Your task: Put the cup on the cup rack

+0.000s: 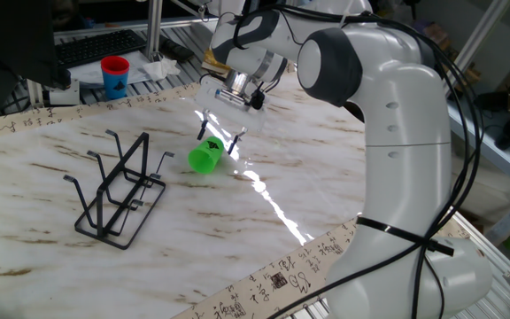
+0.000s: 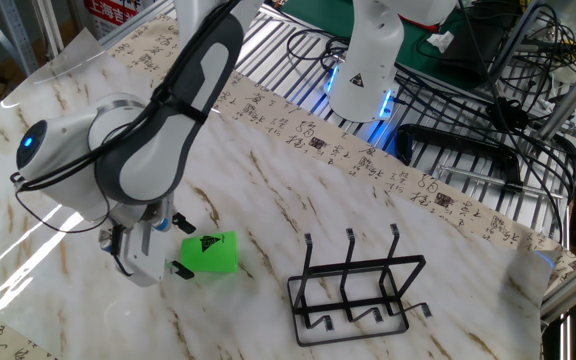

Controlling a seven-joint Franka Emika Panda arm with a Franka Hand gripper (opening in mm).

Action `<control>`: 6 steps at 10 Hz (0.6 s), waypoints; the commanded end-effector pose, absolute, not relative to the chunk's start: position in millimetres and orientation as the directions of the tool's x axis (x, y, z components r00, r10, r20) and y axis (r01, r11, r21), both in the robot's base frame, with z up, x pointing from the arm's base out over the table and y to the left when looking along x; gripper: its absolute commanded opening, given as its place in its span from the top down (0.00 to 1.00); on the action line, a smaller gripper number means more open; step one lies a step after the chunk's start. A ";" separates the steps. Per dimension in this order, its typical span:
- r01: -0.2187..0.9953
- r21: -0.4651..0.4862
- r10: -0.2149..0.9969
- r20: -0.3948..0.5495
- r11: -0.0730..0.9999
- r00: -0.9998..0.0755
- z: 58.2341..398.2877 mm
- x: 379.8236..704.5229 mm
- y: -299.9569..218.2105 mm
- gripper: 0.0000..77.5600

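The green cup (image 1: 205,158) lies on its side on the marble table, also seen in the other fixed view (image 2: 211,253). My gripper (image 1: 220,135) hovers just behind and above the cup, pointing down, jaws open and empty. In the other fixed view the gripper (image 2: 180,247) stands at the cup's left end with one fingertip (image 2: 181,269) close to the cup's edge; I cannot tell whether they touch. The black wire cup rack (image 1: 118,188) stands to the cup's left, apart from it, with bare pegs; it also shows in the other fixed view (image 2: 356,290).
A red cup with a blue band (image 1: 114,77) stands beyond the table's far edge by a keyboard (image 1: 100,46). A patterned cloth strip (image 2: 368,160) borders the table. The robot's base (image 2: 366,60) and cables lie behind it.
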State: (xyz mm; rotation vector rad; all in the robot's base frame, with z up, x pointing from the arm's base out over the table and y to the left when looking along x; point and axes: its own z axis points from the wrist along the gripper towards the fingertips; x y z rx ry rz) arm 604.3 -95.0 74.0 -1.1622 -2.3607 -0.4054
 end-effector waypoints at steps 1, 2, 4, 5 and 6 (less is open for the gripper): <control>0.807 0.053 0.650 0.562 0.588 -0.511 75.1 605.2 -95.5 0.00; 0.808 0.053 0.649 0.565 0.587 -0.509 74.9 605.2 -95.5 0.00; 0.808 0.059 0.644 0.572 0.586 -0.508 73.0 605.2 -95.5 0.00; 0.808 0.059 0.644 0.571 0.586 -0.509 72.7 605.2 -95.5 0.00; 0.809 0.061 0.642 0.574 0.585 -0.508 72.4 605.2 -95.5 0.00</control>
